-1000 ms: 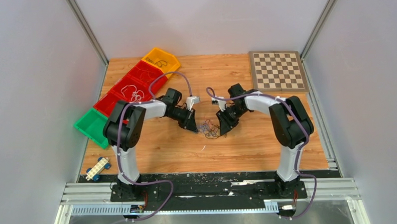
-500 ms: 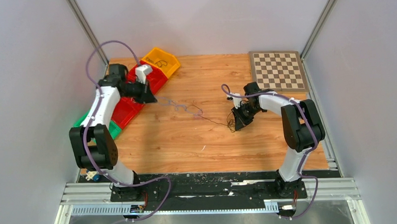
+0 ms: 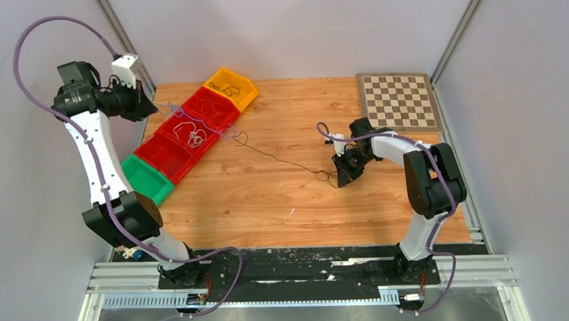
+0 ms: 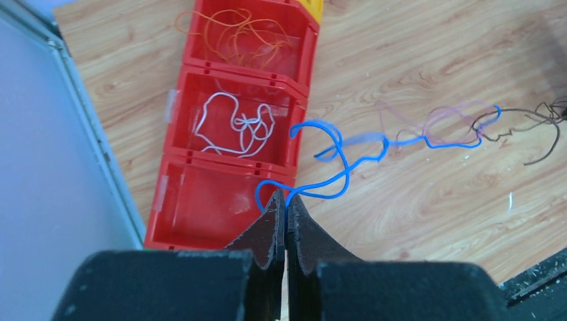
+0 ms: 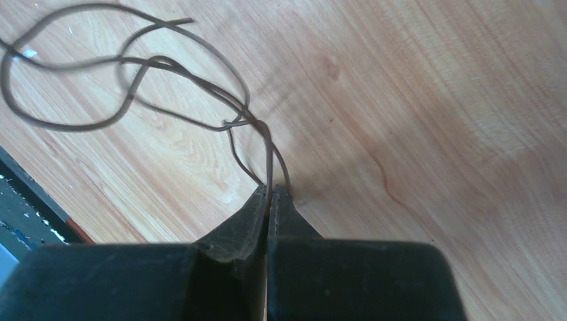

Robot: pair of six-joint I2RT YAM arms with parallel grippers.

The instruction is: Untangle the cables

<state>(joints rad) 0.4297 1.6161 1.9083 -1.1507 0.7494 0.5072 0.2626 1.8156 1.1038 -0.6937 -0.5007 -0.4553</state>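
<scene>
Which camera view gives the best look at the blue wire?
The left wrist view: the blue wire appears close and bright, pinched in the shut left tool. The top view shows only a faint thin line; the right wrist view shows just a brown wire.

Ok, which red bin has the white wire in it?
The middle red bin: white wire lies there; the far red bin holds orange wire, the near red bin looks empty.

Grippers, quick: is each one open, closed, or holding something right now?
Left gripper: closed, pinching the blue cable.
Right gripper: closed, pinching the dark cable.
</scene>
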